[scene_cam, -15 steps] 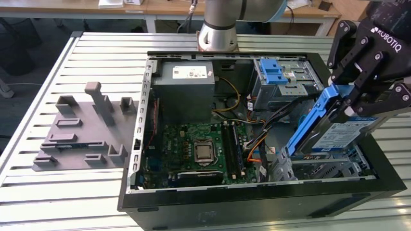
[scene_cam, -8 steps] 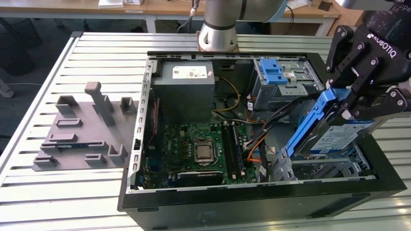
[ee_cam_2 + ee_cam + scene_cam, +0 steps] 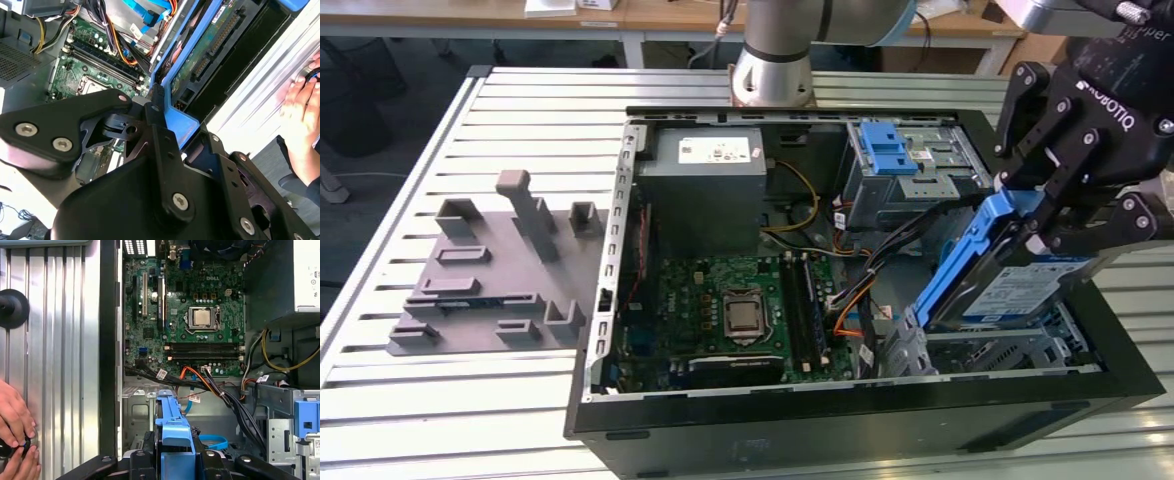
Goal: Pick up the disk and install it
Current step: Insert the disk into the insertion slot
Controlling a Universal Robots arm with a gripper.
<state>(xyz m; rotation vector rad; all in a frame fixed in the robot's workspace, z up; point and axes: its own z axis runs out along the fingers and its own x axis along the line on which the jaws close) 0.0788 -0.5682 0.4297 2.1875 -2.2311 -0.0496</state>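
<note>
My end effector [image 3: 1041,215] is clamped on the disk [image 3: 1007,290] by its blue bracket. The disk hangs tilted, its lower edge at the mouth of the metal bay [image 3: 994,352] below me. The case wall [image 3: 854,405] stands close beside it, and cables [image 3: 854,300] crowd the bay's other side.

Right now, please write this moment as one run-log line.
gripper: shut on disk | disk: tilted, over drive cage in open case | install: not yet seated | person's hand: outside case

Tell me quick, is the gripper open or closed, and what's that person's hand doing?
Gripper: closed on the disk, held tilted over the open computer case.
Person's hand: on the table beside the case, touching a small dark thing.
</note>
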